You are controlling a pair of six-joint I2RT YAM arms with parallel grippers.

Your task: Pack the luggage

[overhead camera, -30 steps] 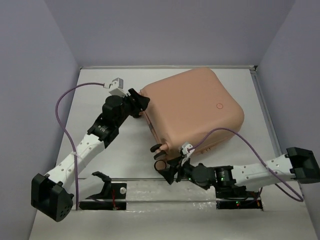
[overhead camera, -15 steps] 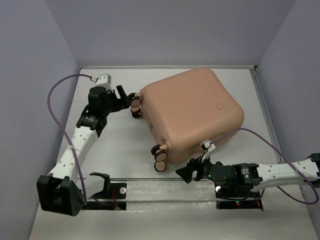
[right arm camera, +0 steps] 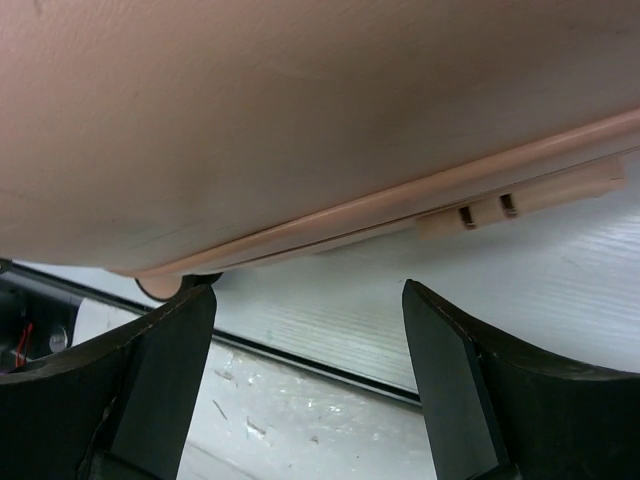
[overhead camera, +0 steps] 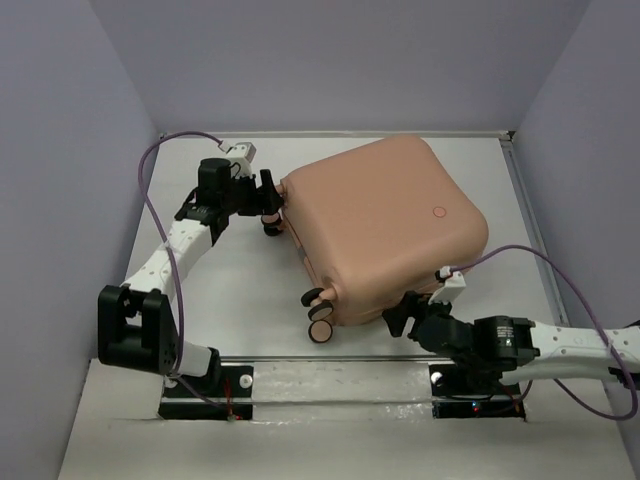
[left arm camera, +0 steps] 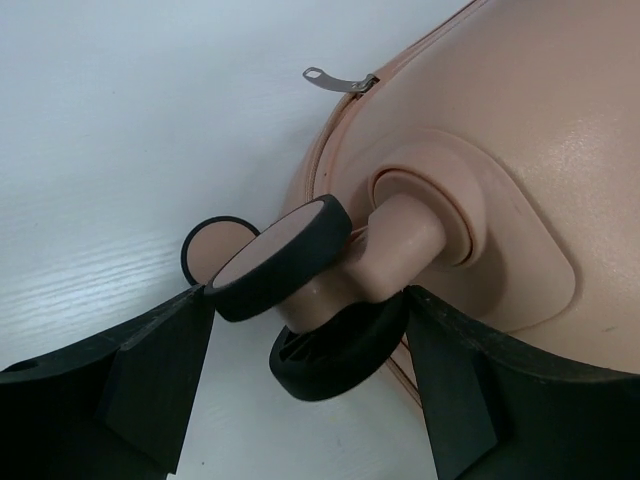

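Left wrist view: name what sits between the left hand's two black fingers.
The left wrist view shows a black-rimmed, pink-faced caster wheel of the peach-pink hard-shell suitcase there, with the open left hand flanking it.

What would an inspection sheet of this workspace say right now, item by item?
Surface: white table, matte.
Job's things: peach-pink luggage, zipped shut and lying flat, with its wheels pointing toward the left arm's side.
Clutter: nothing seen.
Grippers: left gripper open, its fingers on either side of a caster wheel. Right gripper open at the luggage's near edge, holding nothing.
Cables: left cable and right cable, both purple, loop freely from the wrists.
Surroundings: lavender walls on three sides; a metal rail along the near edge.
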